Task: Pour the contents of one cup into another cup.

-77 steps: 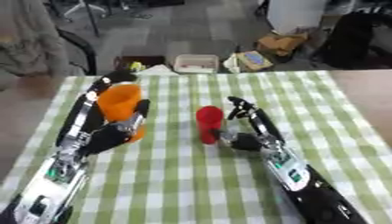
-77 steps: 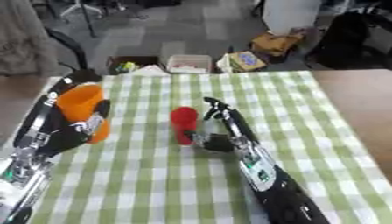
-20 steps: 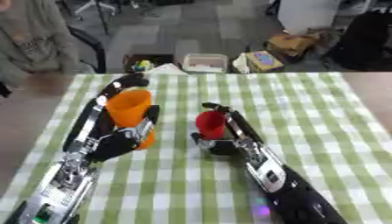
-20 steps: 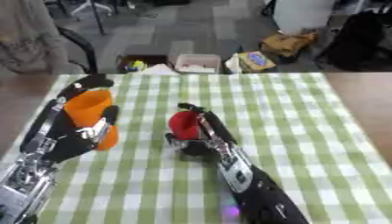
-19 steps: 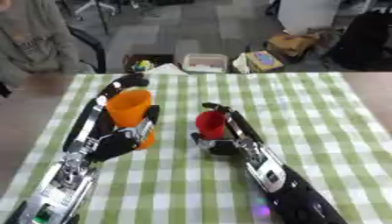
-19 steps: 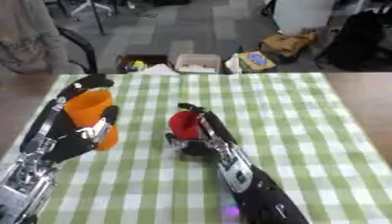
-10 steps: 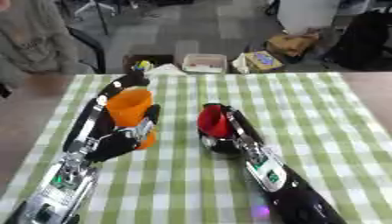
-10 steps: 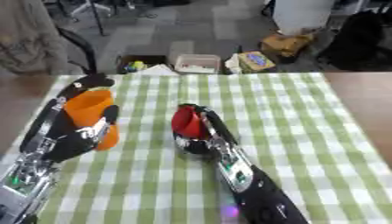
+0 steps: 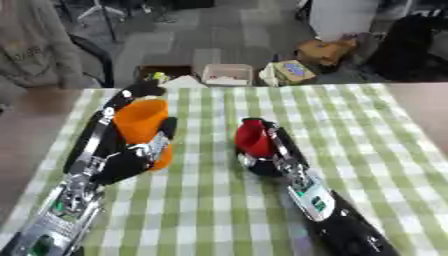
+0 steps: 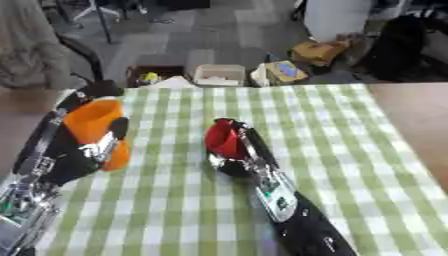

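Table (image 9: 376, 150) covered by a green-and-white checked cloth (image 9: 210, 210), bare brown top visible at left and right edges.

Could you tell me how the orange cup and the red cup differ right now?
The orange cup looks larger and stands roughly upright in the left hand; the red cup is smaller and tilted, its mouth turned toward the orange cup, in the right hand. Both are held over the checked tablecloth.

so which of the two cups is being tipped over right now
The red cup, held in the right hand, leans with its mouth turned toward the orange cup. The orange one stands upright in the left hand.
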Controlling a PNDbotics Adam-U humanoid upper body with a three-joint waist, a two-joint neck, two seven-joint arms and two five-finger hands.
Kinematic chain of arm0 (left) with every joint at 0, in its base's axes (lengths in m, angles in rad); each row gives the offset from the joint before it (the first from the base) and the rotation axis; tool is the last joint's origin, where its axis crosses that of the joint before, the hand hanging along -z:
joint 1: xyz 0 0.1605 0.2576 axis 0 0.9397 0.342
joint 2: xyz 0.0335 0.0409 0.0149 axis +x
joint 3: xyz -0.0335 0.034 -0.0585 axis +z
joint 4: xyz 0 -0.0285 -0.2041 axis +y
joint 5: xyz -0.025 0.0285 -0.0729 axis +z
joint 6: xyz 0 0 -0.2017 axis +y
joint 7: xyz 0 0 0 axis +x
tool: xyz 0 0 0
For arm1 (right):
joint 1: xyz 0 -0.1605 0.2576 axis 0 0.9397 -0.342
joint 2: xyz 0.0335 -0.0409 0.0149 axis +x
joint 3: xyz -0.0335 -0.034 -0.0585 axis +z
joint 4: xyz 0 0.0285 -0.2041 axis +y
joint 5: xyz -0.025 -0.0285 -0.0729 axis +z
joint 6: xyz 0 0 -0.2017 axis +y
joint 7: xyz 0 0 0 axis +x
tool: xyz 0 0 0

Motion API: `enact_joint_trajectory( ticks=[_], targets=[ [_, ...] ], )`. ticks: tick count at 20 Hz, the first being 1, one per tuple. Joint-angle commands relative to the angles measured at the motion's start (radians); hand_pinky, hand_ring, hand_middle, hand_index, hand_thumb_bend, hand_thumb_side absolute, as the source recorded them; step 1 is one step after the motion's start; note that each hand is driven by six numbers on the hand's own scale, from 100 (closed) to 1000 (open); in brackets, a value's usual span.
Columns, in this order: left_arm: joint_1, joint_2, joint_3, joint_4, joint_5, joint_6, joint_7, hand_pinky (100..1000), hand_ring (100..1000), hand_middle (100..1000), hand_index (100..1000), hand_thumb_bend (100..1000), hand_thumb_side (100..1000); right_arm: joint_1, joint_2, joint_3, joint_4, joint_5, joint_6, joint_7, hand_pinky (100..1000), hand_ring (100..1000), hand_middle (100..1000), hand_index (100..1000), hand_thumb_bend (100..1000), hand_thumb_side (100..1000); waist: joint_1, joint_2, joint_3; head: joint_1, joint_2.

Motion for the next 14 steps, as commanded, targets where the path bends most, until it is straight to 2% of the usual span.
enact_joint_trajectory(
  ticks=[1,7,11,14],
  targets=[
    [-0.015,0.050,0.011,-0.042,0.017,0.009,-0.001,367,424,756,866,100,250,0.004,-0.033,0.013,-0.054,-0.042,-0.006,0.018,449,569,290,853,100,100,0.001,-0.026,-0.005,0.003,-0.008],
    [-0.049,0.166,-0.017,-0.119,0.054,0.044,-0.039,365,424,751,865,100,229,0.059,-0.053,0.106,-0.192,-0.134,-0.041,0.107,454,571,295,852,100,100,0.005,-0.038,-0.022,-0.001,-0.006],
    [-0.078,0.254,-0.038,-0.187,0.097,0.079,-0.067,362,422,747,864,100,216,0.085,-0.056,0.177,-0.286,-0.199,-0.040,0.172,456,572,296,852,100,100,0.006,-0.047,-0.030,-0.004,-0.003],
    [-0.096,0.284,-0.052,-0.206,0.105,0.101,-0.084,361,422,747,864,100,212,0.088,-0.045,0.239,-0.340,-0.241,-0.037,0.221,458,574,295,852,100,100,0.003,-0.051,-0.032,-0.007,-0.005]
  ],
)
